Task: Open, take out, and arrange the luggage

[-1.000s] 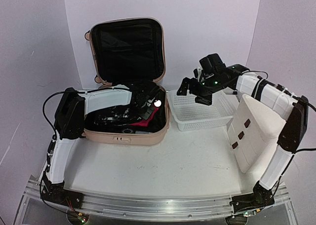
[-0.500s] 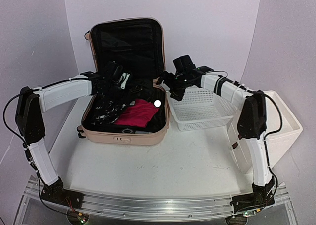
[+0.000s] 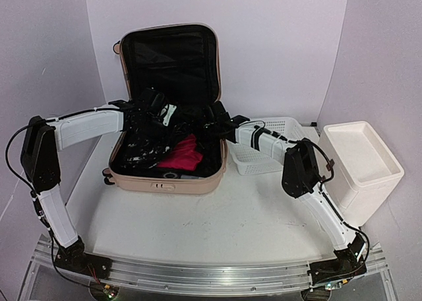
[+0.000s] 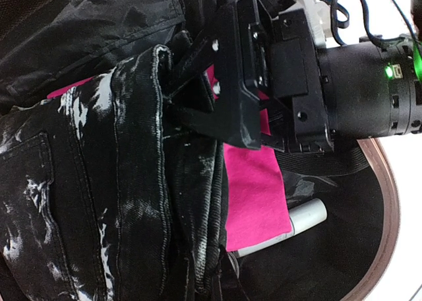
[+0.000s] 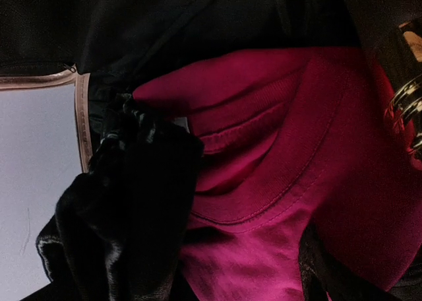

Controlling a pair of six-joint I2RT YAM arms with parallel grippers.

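My right gripper [image 3: 210,114] had swung from the basket [image 3: 277,157] into the open luggage [image 3: 165,180] at the back of the table [image 3: 231,222], jaws spread. My left gripper [image 3: 153,111] clenched the black jeans [image 4: 99,182], lifting them off the pink garment [image 3: 184,152].

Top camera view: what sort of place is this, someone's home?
Probably a robot test bench, not a home: two white robot arms bolted to an aluminium rail, plain lilac backdrop, pale pink hard-shell suitcase.
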